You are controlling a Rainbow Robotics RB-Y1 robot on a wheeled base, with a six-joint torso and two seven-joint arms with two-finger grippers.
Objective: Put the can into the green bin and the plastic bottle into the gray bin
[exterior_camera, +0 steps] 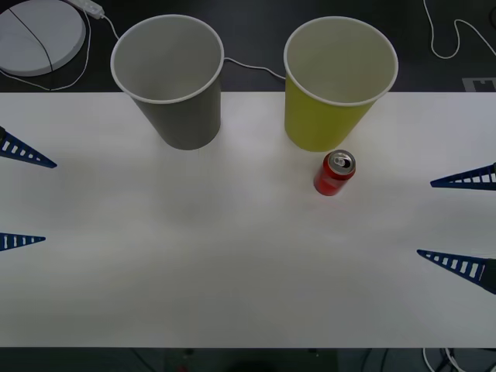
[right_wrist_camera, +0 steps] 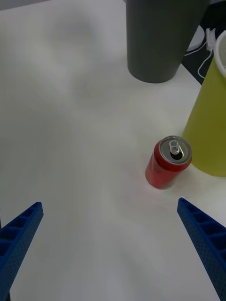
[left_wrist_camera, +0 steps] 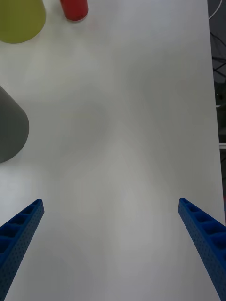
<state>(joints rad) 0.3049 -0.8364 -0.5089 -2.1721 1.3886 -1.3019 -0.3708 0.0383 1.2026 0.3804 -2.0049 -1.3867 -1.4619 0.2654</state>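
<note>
A small red can with a silver top stands upright on the white table, just in front of the yellow-green bin. The gray bin stands to the left of it at the table's back. The plastic bottle is out of view. My right gripper is open at the right edge, apart from the can, which lies ahead of its fingers. My left gripper is open at the left edge with nothing between its fingers; from its wrist camera the can and green bin lie far off.
A round white disc and white cables lie on the dark floor behind the table. The table's front half is bare white surface between the two grippers.
</note>
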